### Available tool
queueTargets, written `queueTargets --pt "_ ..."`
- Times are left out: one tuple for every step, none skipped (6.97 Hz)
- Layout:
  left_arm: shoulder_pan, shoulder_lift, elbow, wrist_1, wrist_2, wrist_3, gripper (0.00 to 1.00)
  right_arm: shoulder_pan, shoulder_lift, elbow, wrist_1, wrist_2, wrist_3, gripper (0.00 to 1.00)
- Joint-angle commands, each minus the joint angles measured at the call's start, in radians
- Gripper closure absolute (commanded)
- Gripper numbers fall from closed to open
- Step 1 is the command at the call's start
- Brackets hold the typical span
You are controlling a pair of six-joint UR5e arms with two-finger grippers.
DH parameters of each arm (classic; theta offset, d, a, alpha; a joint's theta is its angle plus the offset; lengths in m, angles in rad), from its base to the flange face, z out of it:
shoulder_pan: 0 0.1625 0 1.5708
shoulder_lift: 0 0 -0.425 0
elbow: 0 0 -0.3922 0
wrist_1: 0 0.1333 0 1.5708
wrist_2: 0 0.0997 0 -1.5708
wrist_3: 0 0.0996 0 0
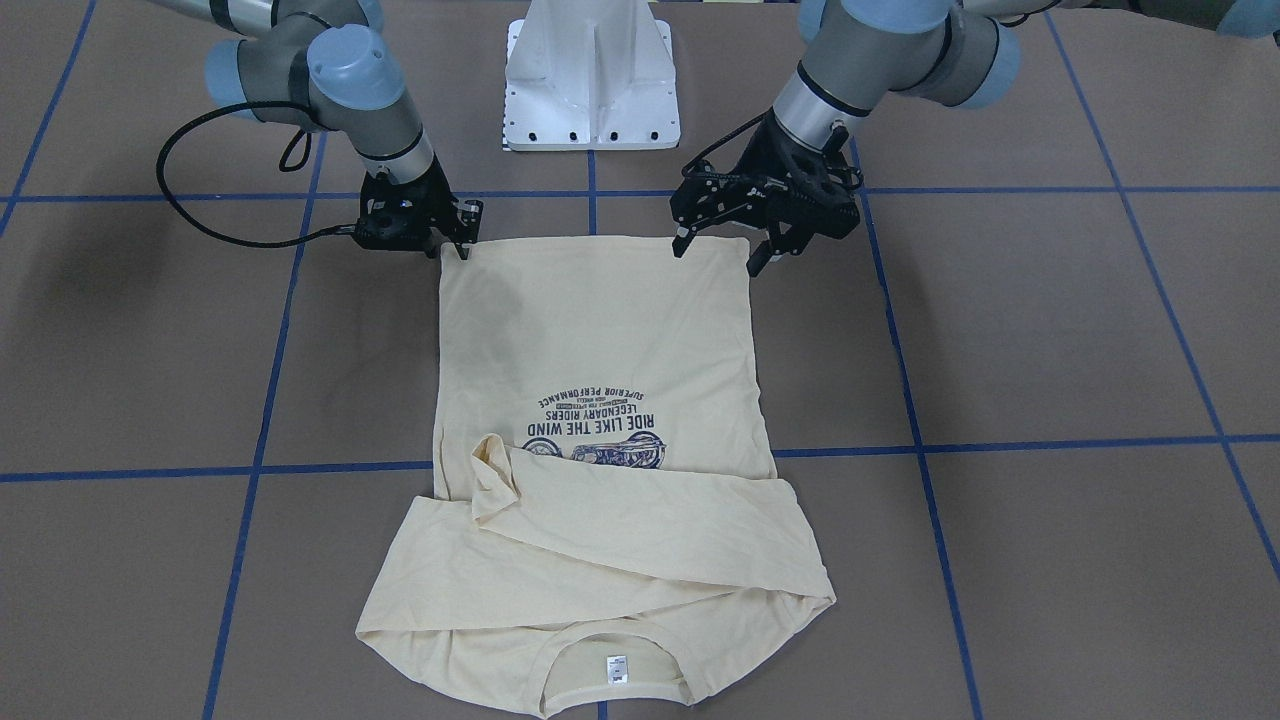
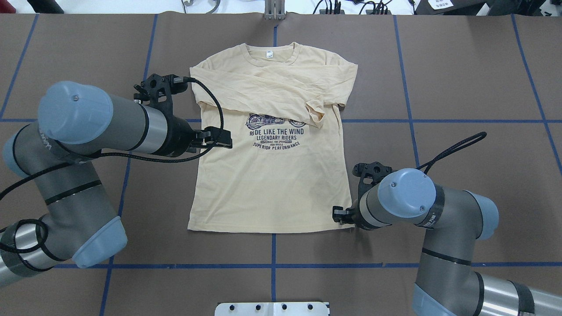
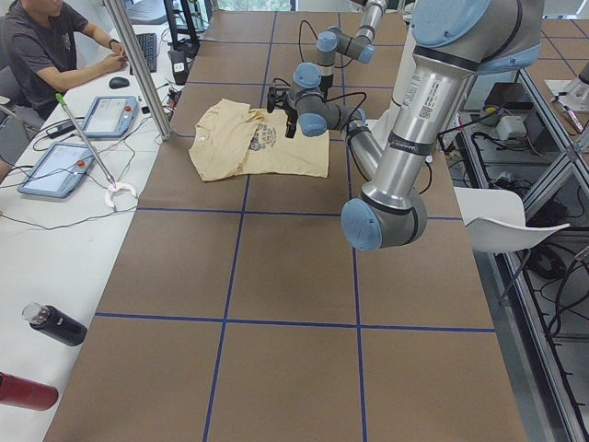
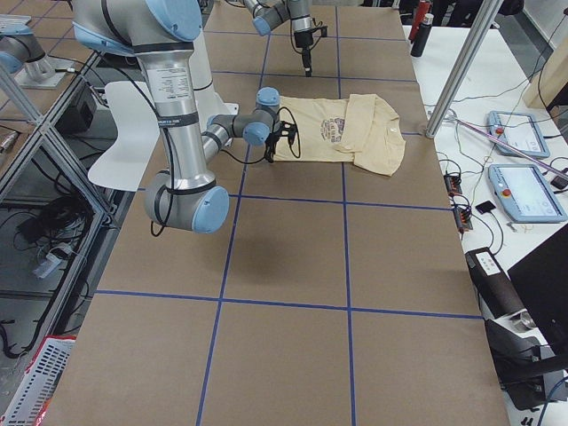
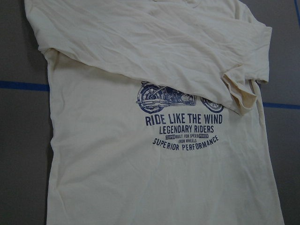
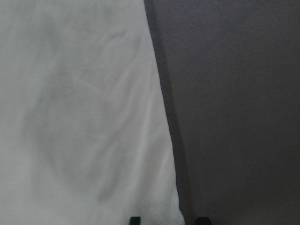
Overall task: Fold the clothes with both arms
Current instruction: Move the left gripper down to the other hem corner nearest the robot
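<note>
Cream long-sleeved T-shirt [image 2: 268, 184], flat on brown table [image 2: 439, 87], print up, sleeves folded across chest; left gripper [image 1: 717, 252], jaws wide, empty, well above shirt; right gripper [image 1: 462, 248], low at hem corner, fingertips apart astride the edge, nothing clamped

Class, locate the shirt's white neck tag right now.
Overhead view: the neck tag lies centred inside the collar of the T-shirt, on the side far from the robot.

Bench [image 2: 461, 66]: brown matte surface, gridded with blue tape lines [image 2: 439, 120]. White side desk [image 3: 37, 258] runs along one long edge, carrying grey touch panels [image 3: 109, 115] and a black bottle [image 3: 55, 324]. Silver metal post [image 3: 140, 69] stands upright at the desk edge. Seated person [image 3: 41, 46] at the desk. Lighting even.
</note>
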Motion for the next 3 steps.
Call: queueTargets --pt "0.0 -0.001 -0.001 0.002 0.0 0.0 0.01 -0.003 0.014 0.013 -0.057 0.0 0.0 0.79" --pt "0.0 -0.001 -0.001 0.002 0.0 0.0 0.01 -0.003 0.014 0.013 -0.059 0.0 -0.001 1.0" --pt "0.0 0.001 -0.001 0.0 0.0 0.0 0.01 -0.003 0.014 0.013 -0.059 -0.001 -0.001 1.0"
